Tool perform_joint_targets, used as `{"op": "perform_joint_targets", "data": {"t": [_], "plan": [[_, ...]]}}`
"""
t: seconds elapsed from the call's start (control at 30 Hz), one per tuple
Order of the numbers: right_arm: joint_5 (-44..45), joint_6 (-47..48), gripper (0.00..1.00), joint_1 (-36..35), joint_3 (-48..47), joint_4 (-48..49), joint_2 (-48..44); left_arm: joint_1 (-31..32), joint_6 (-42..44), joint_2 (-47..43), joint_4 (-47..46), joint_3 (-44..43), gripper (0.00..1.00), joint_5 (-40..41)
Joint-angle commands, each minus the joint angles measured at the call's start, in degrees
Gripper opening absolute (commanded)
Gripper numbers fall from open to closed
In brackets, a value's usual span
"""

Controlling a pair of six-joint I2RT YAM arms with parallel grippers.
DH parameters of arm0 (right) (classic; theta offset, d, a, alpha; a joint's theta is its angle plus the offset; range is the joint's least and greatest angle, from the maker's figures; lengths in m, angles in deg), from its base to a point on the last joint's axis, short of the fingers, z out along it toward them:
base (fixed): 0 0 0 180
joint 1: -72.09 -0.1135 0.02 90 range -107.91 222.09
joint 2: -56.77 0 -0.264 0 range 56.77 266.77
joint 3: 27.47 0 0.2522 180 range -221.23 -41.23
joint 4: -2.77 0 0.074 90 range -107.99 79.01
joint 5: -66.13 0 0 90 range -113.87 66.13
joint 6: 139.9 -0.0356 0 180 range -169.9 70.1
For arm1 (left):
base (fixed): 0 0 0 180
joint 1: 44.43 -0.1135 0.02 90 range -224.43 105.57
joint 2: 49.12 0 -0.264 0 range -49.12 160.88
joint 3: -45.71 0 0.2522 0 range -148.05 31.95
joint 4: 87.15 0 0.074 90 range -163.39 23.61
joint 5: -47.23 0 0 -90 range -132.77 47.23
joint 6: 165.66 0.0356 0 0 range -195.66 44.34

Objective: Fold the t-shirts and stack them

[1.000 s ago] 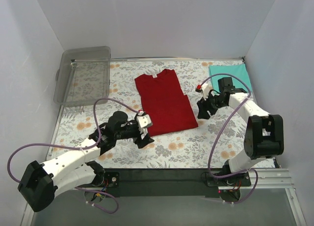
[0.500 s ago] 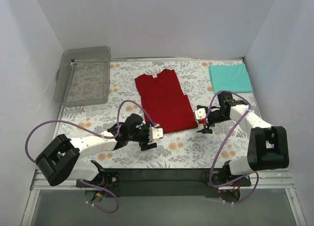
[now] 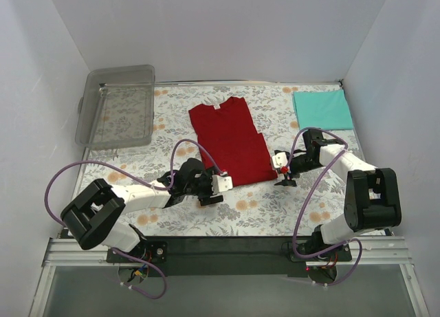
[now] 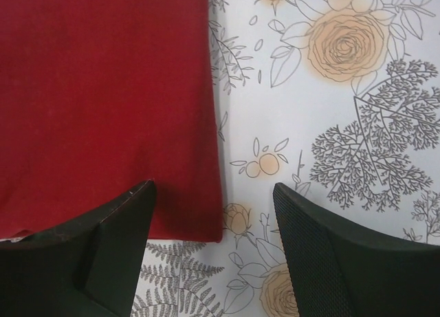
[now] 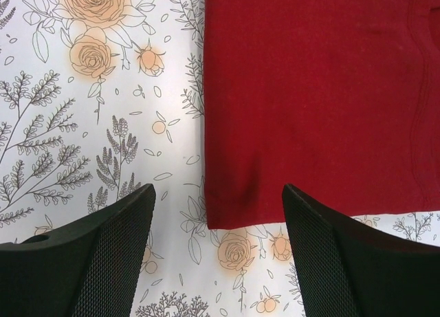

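The deep red t-shirt (image 3: 230, 139) lies flat mid-table, folded lengthwise, its small white tag at the collar at the far end. The teal t-shirt (image 3: 322, 109) lies folded at the far right. My left gripper (image 3: 214, 192) is open at the shirt's near left corner; in the left wrist view the red corner (image 4: 103, 111) lies between the fingers (image 4: 103, 258). My right gripper (image 3: 284, 171) is open at the near right corner; in the right wrist view the red hem corner (image 5: 309, 104) lies between the fingers (image 5: 82, 262). Neither holds cloth.
A clear plastic bin (image 3: 117, 105) stands at the far left. The table wears a floral cloth (image 3: 261, 207). White walls close in on the left, back and right.
The left arm has dropped and both have moved inward to the red shirt's near corners. The left gripper went down; the right gripper came nearer at about the same height. The shirts have not moved.
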State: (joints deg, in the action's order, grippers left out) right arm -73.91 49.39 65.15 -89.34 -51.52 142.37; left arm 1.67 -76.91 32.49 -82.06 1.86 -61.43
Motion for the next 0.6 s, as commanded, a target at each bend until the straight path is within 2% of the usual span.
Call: {"op": "perform_joint_targets", "data": {"t": [0.0,0.17,0.27,0.4,0.43,0.53,0.57], "plan": [[-0.76,1.79,0.67,-0.27,-1.81,-0.60,0.79,0.30,0.99,-2.67,-3.46,-0.59,0.64,2.22],[2.05,5.73,0.66,-0.79,-0.58,-1.39,0.88,0.21,1.08,0.30,-1.27,-1.55,0.64,2.92],[3.89,7.23,0.66,-1.06,-0.22,-2.18,0.88,0.21,2.31,2.59,1.80,-2.52,0.61,2.66],[6.00,8.82,0.65,-1.23,-0.22,-2.79,1.14,0.21,1.70,3.83,3.74,-2.87,0.49,3.27],[6.44,8.99,0.65,-1.23,-0.40,-2.88,1.32,0.21,1.70,3.83,3.83,-2.96,0.38,3.54],[7.24,8.74,0.62,-2.11,-1.19,-2.88,2.72,0.21,-0.50,3.13,4.45,-2.79,0.22,3.71],[7.33,8.65,0.61,-2.20,-1.45,-2.88,3.08,0.30,-1.11,2.34,4.62,-2.79,0.20,3.89]]}}
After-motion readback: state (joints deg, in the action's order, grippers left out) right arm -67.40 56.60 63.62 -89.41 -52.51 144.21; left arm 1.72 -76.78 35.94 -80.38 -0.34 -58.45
